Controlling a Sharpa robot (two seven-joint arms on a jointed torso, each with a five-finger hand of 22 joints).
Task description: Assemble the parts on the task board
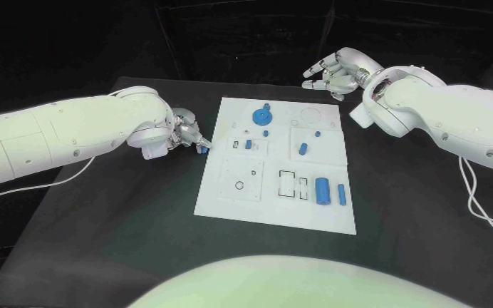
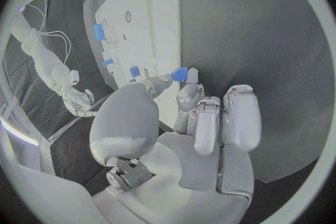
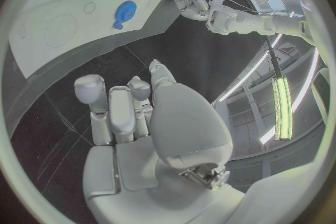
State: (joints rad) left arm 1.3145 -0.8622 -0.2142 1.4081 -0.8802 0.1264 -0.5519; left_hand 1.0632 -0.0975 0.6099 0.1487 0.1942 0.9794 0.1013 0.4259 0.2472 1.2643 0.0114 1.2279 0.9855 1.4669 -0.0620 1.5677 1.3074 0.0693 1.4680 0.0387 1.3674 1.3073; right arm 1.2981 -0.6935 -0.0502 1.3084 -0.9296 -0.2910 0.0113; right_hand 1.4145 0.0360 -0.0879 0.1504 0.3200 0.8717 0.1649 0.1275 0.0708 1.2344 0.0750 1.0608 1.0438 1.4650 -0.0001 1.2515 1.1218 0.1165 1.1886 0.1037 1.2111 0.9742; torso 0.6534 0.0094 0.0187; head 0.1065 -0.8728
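The left hand point(image 1: 183, 131) pinches a small blue part point(image 2: 180, 74) just off the board's point(image 1: 211, 201) left edge, nearer than the empty, loosely curled right hand point(image 1: 334, 71).

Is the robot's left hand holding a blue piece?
Yes. The left hand pinches a small blue part at its fingertips, beside the task board.

White board point(image 1: 228, 197) lies flat mid-table, long side running away from the robot. On it: blue gear point(image 1: 263, 116) at the far end, two small blue pieces point(image 1: 250, 143) just nearer, a blue peg point(image 1: 303, 149) right of centre, and a blue cylinder point(image 1: 323, 191) with a slimmer bar point(image 1: 342, 194) beside it near the right edge. One small blue part point(image 2: 179, 74) is pinched in the left hand point(image 1: 185, 135), just off the board's left edge.
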